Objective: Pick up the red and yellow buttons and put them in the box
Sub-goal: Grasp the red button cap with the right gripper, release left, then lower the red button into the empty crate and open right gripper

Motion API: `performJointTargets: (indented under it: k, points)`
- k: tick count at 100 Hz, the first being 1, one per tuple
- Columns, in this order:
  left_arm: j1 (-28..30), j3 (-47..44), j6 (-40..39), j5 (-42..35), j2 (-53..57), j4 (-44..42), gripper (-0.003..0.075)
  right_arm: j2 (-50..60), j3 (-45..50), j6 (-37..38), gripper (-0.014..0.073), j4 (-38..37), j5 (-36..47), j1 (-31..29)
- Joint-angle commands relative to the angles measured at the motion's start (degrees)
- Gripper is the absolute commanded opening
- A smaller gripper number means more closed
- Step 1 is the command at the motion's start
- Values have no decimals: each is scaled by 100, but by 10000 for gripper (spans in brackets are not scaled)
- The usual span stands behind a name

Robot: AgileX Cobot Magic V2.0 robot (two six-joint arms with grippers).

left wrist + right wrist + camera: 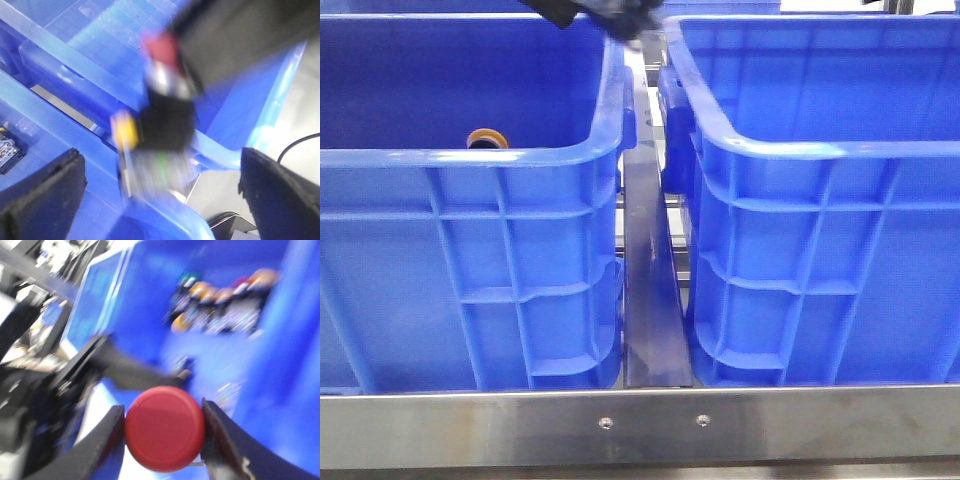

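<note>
Up close, the right gripper [162, 435] clasps a red button [165, 427] between its fingers, above a blue crate [235, 365] holding blurred buttons [225, 302]. Beyond, the left gripper [160, 195] hangs spread wide, holding nothing, over the crates' rims.

The right end effector [162, 432] is clamped on a red button [164, 427], one finger [107, 440] pressing each side of the cap. The left end effector [160, 195] stands spread wide with nothing between its pads [47, 187]. In the front view, dark arm parts [605, 15] show only at the top edge, blurred.
</note>
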State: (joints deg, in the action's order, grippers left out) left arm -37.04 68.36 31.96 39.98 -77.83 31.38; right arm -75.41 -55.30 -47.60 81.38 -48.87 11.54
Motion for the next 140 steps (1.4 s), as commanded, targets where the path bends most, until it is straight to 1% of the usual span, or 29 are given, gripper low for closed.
performJointTargets:
  k: [1, 18, 28, 40, 47, 55, 70, 86, 99, 130, 140]
  points:
    - [-20, 168, 11, -144, 182, 139, 596, 268, -211, -455, 226, 372, -94, -426]
    - [-20, 168, 11, -95, 182, 139, 587, 475, -211, -1289, 226, 301, 64, -1206]
    - [-20, 168, 11, -95, 182, 139, 587, 511, -204, -1690, 226, -76, 639, -1428]
    - [-20, 168, 11, -74, 182, 122, 587, 466, -173, -1727, 226, -739, 1624, -1388]
    - [-20, 168, 11, -74, 182, 98, 587, 401, -173, -1727, 226, -909, 2124, -1332]
    - [-20, 168, 11, -74, 182, 98, 587, 295, -173, -1752, 223, -940, 2643, -1203]
    - [-20, 168, 11, -74, 182, 98, 587, -31, -173, -2219, 223, -954, 3568, -844]
    - [-20, 168, 11, -74, 182, 98, 587, -474, -219, -2234, 223, -818, 4227, -628]
    - [-20, 168, 11, -74, 182, 98, 587, -803, -350, -2234, 223, -536, 4255, -617]
    - [-20, 168, 11, -74, 182, 98, 587, -1702, -874, -2234, 223, -405, 4272, -617]
    - [-20, 168, 11, -84, 182, 98, 587, -1920, -972, -2234, 223, -409, 4430, -617]
